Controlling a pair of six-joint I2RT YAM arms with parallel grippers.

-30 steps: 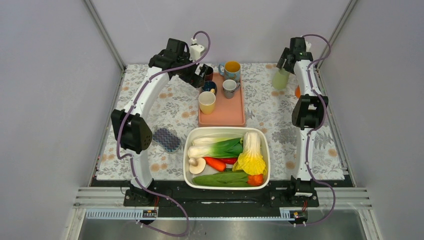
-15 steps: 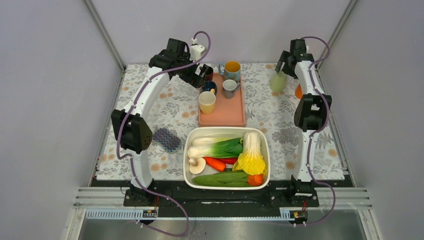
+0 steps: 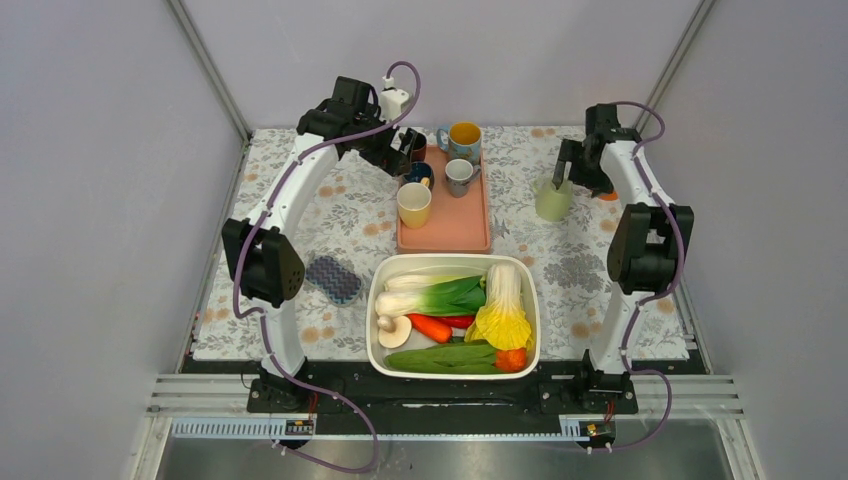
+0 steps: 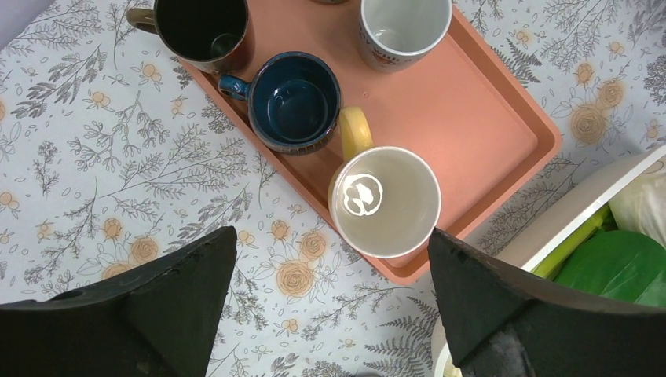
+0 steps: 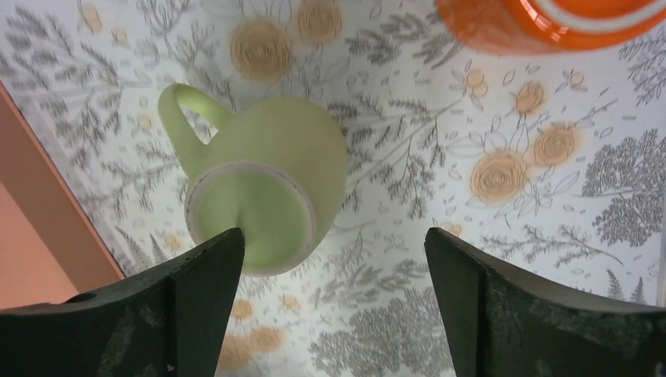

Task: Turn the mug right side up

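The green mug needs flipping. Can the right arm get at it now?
Probably yes: the right gripper hangs open over the green mug, nothing between them; the tray lies aside.

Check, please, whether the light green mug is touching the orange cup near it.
Apart. The right wrist view shows a clear stretch of floral tablecloth between the light green mug and the orange cup.

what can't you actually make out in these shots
- orange object: cut by the top edge, right wrist view; behind the right arm from above
- dark mug: cropped by the top edge, left wrist view
- green mug: blurry in right wrist view, too small from above
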